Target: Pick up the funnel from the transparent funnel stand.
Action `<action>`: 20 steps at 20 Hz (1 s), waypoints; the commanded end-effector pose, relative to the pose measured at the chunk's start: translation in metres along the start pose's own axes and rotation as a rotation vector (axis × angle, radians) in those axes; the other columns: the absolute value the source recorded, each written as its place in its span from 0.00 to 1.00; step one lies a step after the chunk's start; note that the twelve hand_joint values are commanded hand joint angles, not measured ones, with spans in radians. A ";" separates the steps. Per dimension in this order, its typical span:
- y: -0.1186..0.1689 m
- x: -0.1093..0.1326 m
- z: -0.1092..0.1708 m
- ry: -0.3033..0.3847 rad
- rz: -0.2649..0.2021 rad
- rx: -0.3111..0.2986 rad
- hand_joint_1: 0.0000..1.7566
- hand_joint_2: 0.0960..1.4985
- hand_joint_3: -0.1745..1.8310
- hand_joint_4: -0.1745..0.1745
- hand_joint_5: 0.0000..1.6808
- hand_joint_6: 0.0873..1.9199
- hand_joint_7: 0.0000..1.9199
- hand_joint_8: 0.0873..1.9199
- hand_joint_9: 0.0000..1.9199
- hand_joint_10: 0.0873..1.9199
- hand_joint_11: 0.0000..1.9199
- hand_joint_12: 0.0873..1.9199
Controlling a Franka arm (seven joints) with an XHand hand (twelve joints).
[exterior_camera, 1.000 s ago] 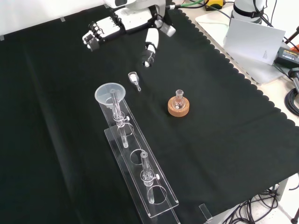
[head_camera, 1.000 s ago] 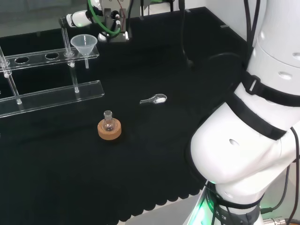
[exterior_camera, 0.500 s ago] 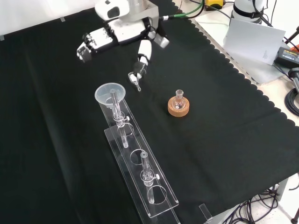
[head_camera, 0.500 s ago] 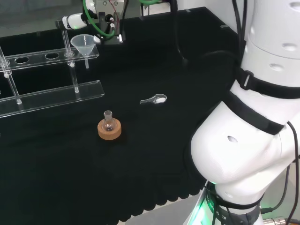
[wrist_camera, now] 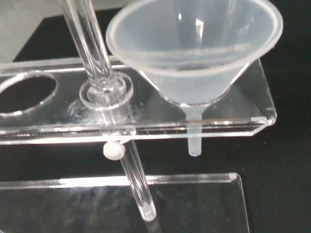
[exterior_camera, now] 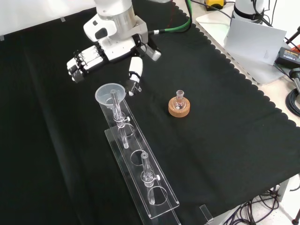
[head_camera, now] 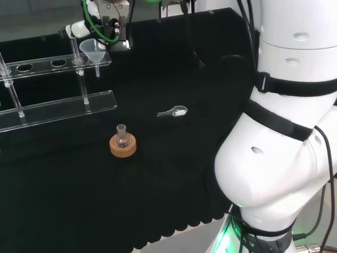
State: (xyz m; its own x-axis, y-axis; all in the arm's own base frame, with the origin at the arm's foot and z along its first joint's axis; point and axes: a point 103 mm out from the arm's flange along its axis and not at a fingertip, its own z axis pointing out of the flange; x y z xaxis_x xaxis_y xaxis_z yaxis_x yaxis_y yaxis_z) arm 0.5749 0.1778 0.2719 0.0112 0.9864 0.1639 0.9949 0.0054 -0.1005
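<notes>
Plainly, clear funnel (wrist_camera: 194, 53) sits upright in stand (wrist_camera: 146, 121).

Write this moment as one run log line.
hand: open, beside funnel | clear plastic funnel: seated in transparent funnel stand | not yet grasped

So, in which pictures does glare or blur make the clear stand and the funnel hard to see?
Wrist view: the funnel is sharp, and bright glare runs along the stand's edges. Front view: the stand shows mainly by its light edges against the black cloth. Head view: the hand does not cover the funnel.
</notes>
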 end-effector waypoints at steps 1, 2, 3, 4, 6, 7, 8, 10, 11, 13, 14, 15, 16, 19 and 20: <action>-0.004 0.001 0.007 -0.011 0.015 0.035 0.18 0.43 0.08 0.61 0.00 0.00 0.00 0.00 0.00 0.00 0.00 0.00; -0.006 0.002 0.007 -0.008 0.012 0.032 0.18 0.42 0.08 0.61 0.00 0.00 0.00 0.00 0.00 0.00 0.00 0.00; -0.007 0.003 0.007 -0.008 0.012 0.029 0.18 0.42 0.08 0.61 0.00 0.00 0.00 0.00 0.00 0.00 0.00 0.00; -0.008 0.003 0.008 -0.011 0.011 0.025 0.18 0.42 0.08 0.61 0.00 0.00 0.00 0.00 0.00 0.00 0.00 0.00; -0.009 0.004 0.009 -0.003 0.017 0.020 0.18 0.42 0.08 0.61 0.00 0.00 0.00 0.00 0.00 0.00 0.00 0.00; -0.010 0.004 0.010 -0.001 0.019 0.017 0.18 0.42 0.08 0.60 0.00 0.00 0.00 0.00 0.00 0.00 0.00 0.00; -0.011 0.004 0.011 0.002 0.019 0.015 0.18 0.42 0.08 0.59 0.00 0.00 0.00 0.00 0.00 0.00 0.00 0.00; -0.011 0.005 0.015 0.003 0.018 0.016 0.18 0.42 0.08 0.58 0.00 0.00 0.00 0.00 0.00 0.00 0.01 0.00; -0.012 0.005 0.018 0.000 0.016 0.021 0.18 0.42 0.08 0.58 0.00 0.00 0.00 0.00 0.00 0.00 0.01 0.00; -0.012 0.005 0.023 0.000 0.014 0.024 0.18 0.42 0.08 0.57 0.00 0.00 0.00 0.00 0.00 0.00 0.01 0.00; -0.012 0.005 0.025 -0.002 0.013 0.025 0.19 0.42 0.08 0.57 0.00 0.00 0.01 0.00 0.00 0.00 0.01 0.00; -0.012 0.006 0.028 0.000 0.014 0.026 0.19 0.42 0.08 0.57 0.00 0.00 0.01 0.00 0.00 0.00 0.01 0.00; -0.013 0.006 0.029 0.004 0.015 0.030 0.19 0.42 0.08 0.57 0.00 0.00 0.01 0.00 0.00 0.00 0.01 0.00; -0.014 0.006 0.035 0.004 0.010 0.039 0.19 0.43 0.08 0.57 0.00 0.00 0.01 0.00 0.00 0.00 0.01 0.00; -0.014 0.006 0.036 -0.002 0.006 0.046 0.19 0.43 0.09 0.57 0.00 0.00 0.01 0.00 0.00 0.00 0.01 0.00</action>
State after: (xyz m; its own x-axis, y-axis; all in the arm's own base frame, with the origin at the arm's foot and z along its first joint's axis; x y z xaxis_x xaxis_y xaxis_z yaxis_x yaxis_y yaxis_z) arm 0.5588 0.1881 0.2434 0.0256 0.9861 0.1640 0.9906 -0.0031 -0.1365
